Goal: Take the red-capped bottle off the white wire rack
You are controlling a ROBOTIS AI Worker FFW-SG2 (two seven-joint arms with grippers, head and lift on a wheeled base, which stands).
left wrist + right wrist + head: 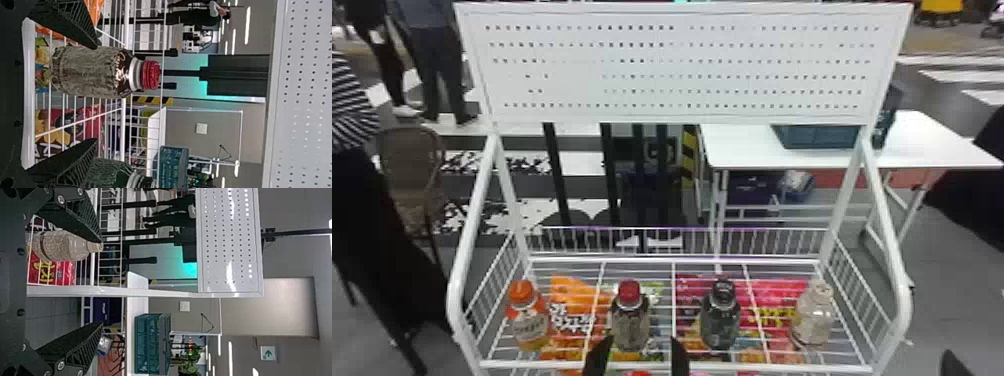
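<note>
red-capped bottle (630, 322), rack edge (757, 368), left gripper (642, 340) wide

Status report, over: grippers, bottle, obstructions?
Left gripper open, facing upright red-capped, brown-shouldered bottle on white wire rack. Right gripper open, empty. Black-capped dark bottle just right of target, possible snag.

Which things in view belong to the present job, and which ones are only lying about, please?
For the job:
red-capped bottle, standing on the rack
rack
left claw, open, facing that bottle

Only lying about:
orange-capped bottle
black-capped bottle
clear bottle
snack bags
crate on the table
</note>
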